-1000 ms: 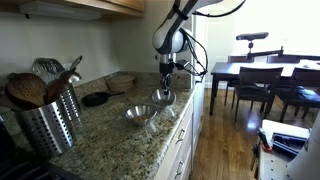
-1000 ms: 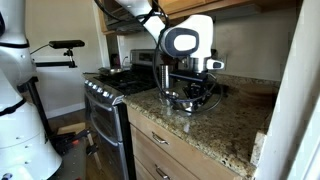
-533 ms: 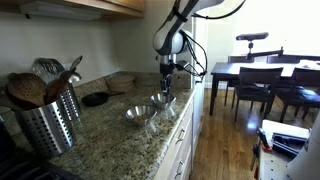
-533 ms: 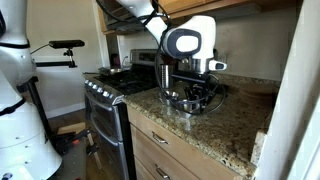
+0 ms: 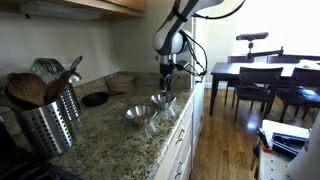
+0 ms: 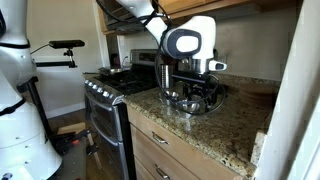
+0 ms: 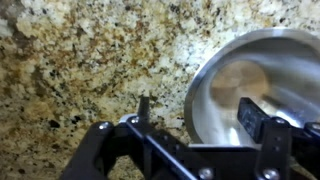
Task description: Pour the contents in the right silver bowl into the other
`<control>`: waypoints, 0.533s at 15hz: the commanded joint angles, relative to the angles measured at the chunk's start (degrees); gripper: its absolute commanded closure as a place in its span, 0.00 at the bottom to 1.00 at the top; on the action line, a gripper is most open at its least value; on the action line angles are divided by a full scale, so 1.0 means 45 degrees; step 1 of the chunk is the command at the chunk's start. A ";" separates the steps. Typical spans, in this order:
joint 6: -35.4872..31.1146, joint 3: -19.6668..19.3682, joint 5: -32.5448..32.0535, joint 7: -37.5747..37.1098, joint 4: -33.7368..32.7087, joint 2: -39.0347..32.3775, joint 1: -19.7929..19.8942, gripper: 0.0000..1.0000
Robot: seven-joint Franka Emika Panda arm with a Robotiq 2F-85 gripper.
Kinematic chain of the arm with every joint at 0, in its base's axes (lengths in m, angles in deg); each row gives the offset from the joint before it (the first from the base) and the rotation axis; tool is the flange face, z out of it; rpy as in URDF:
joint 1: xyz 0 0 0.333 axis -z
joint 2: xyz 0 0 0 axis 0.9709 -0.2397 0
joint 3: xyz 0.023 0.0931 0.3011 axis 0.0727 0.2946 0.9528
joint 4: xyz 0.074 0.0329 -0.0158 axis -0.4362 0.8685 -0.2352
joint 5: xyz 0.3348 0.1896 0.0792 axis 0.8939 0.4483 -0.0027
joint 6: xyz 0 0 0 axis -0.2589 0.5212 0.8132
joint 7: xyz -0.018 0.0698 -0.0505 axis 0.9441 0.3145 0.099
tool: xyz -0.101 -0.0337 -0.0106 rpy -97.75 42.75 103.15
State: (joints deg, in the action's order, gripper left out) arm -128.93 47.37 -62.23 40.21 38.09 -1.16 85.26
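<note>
- Exterior view: camera low, at counter height, just behind utensil holder (image 5: 45, 120) at lower left. Faces along granite counter (image 5: 105, 145) toward arm (image 5: 172, 40) at upper centre. Dining table (image 5: 250, 72) far right. Moderate distance.
- Exterior view: camera off counter front edge, looks across it. Stove (image 6: 112, 90) at left, arm large in upper centre, nearer.
- Wrist view: straight down, very close. Gripper (image 7: 197, 115) along bottom edge, bowl (image 7: 245, 85) at right.
- Shared: both exterior views hold arm, counter and silver bowls (image 5: 140, 113). Wrist bowl probably one beneath arm.

granite counter (image 5: 112, 140) | silver bowls (image 5: 140, 113), utensil canister (image 5: 45, 127), dark dish (image 5: 96, 99)
</note>
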 commanded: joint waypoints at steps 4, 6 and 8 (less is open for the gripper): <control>0.0021 0.0282 -0.0122 -0.0089 -0.0011 0.0008 0.0222 0.00; 0.0021 0.0282 -0.0122 -0.0089 -0.0011 0.0008 0.0222 0.00; 0.0021 0.0283 -0.0122 -0.0089 -0.0011 0.0008 0.0221 0.00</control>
